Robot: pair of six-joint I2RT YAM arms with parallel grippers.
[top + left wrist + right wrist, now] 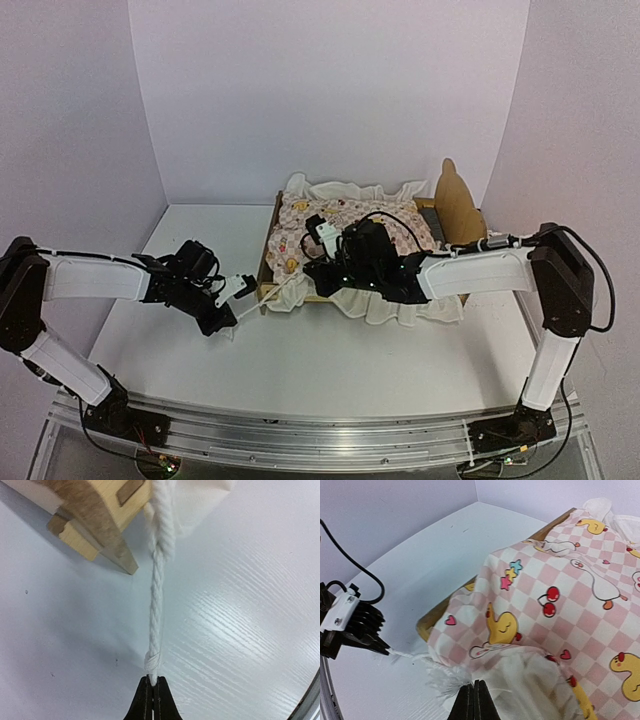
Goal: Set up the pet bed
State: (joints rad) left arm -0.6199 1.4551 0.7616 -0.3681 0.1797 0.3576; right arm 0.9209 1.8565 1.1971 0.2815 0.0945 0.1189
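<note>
**duckfan:** Two arms are working on one little bed here. The pet bed (271,240) is sitting toward the far edge of the table (200,350), right of the middle, with its headboard (458,205) at the right end. The pink duck quilt (560,595) is lying over it, and the cream ruffle (400,300) is spilling over the near side. What step are we looking at, do you reckon?

**yam_tinkerer:** To me it's looking like the bedding is getting tied down or tugged straight at the bed's near-left corner. The left gripper (152,682) is clamping fully shut on the tip of a white twisted cord (156,605), just past its little knot. The cord is running taut up toward the right gripper. The right gripper (474,686) is closed too, and it seems to be holding the other end of the cord above that same corner.

**duckfan:** Any tips for doing it well?

**yam_tinkerer:** I'd be pulling along the line of the cord, low over the table, not yanking sideways. The grip is only on the very end, so it could be slipping off. The right side should be holding its end steady so the cord isn't going slack.
</note>
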